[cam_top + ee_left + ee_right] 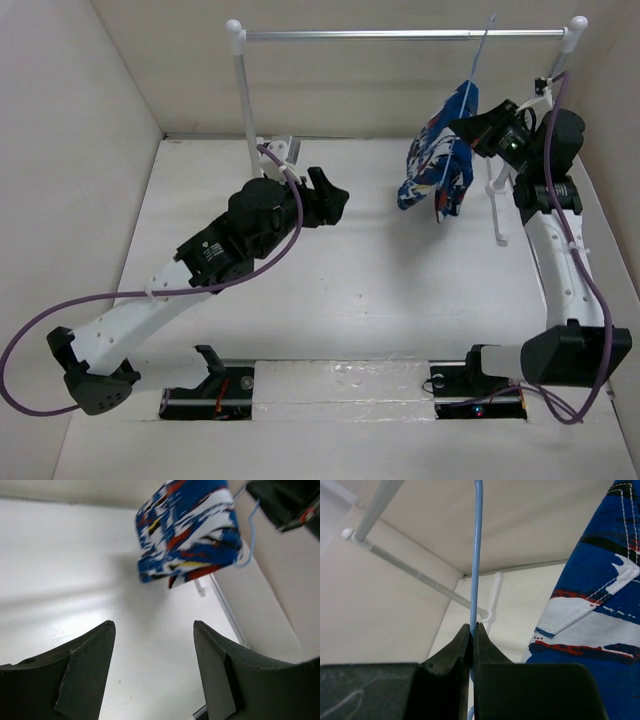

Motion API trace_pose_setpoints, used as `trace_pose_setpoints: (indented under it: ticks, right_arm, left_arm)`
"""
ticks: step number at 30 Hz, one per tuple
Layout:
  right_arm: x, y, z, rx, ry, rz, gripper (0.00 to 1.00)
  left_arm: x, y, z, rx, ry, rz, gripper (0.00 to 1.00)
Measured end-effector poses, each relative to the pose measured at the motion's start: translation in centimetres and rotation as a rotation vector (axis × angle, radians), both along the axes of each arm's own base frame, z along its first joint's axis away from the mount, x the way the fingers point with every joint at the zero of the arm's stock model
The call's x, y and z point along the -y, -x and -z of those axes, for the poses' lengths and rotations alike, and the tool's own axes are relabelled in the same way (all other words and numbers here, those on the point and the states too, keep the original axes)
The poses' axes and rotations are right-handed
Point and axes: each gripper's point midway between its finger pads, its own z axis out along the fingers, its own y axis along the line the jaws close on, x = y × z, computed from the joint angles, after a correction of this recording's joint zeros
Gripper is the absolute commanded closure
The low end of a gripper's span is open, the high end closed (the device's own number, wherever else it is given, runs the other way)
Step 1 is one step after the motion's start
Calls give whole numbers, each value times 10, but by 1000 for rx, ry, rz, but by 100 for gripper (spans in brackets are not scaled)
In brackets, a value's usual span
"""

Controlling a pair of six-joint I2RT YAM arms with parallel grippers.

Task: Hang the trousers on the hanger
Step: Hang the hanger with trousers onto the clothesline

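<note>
Trousers point(440, 165) hang folded over the hanger point(478, 62) at far right, near the rail's point(400, 35) right end and clear of the table point(350, 290). The raised right gripper point(472, 627) pinches the hanger wire. The left gripper point(335, 195), spread and empty, faces them across open tabletop.

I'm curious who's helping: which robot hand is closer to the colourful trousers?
The right hand: it pinches the hanger carrying the trousers, just beside the cloth. The left hand is open, apart from them, off to the left.
</note>
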Motion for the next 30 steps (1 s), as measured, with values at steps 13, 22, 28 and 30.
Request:
trace_pose_setpoints:
  ticks: [13,22,28,30]
  right_arm:
    - [75,-67,30,-84,-6,99,100]
    - [113,-71,23,-53,-27,165,100]
    - [125,-74,31,-51,-36,185,100]
    - [130,-75,39,-66,-40,196,100]
  left_arm:
    - [-1,8,64,-116,-72,12,41]
    - [2,11,77,-148,-76,31,41]
    - [4,11,80,-155,-79,36,41]
    - [5,11,80,-157,-80,38,41]
